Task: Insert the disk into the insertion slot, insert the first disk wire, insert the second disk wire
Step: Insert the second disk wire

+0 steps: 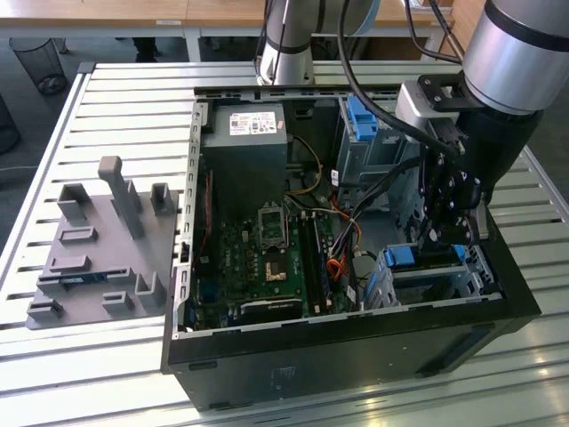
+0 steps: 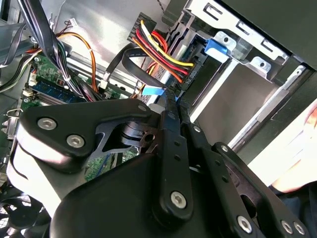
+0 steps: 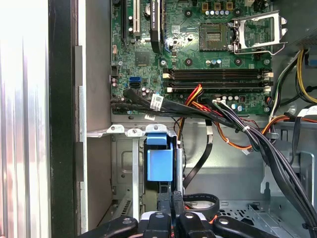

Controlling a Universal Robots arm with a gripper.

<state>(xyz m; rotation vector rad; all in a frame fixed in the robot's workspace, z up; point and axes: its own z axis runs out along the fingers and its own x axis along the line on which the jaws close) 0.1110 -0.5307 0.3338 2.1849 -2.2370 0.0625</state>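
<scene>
A slatted metal table [image 1: 116,98] carries 1 open computer case [image 1: 356,356] and 1 grey fixture plate [image 1: 98,258].

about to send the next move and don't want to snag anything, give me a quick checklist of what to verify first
1. Disk in the insertion slot: its blue caddy sits inside the cage, ok; fully seated, cannot tell.
2. Hand lined up with the caddy: directly in front of it in the first wrist view, ok.
3. Hand shut: fingers together, ok.
4. Wire plug pinched between them: cannot tell.
5. Path free of cables: a black flat cable hangs right beside the caddy and red-yellow wires lie close ahead of the fingers, not ok.
6. Computer case open for access: ok.
</scene>
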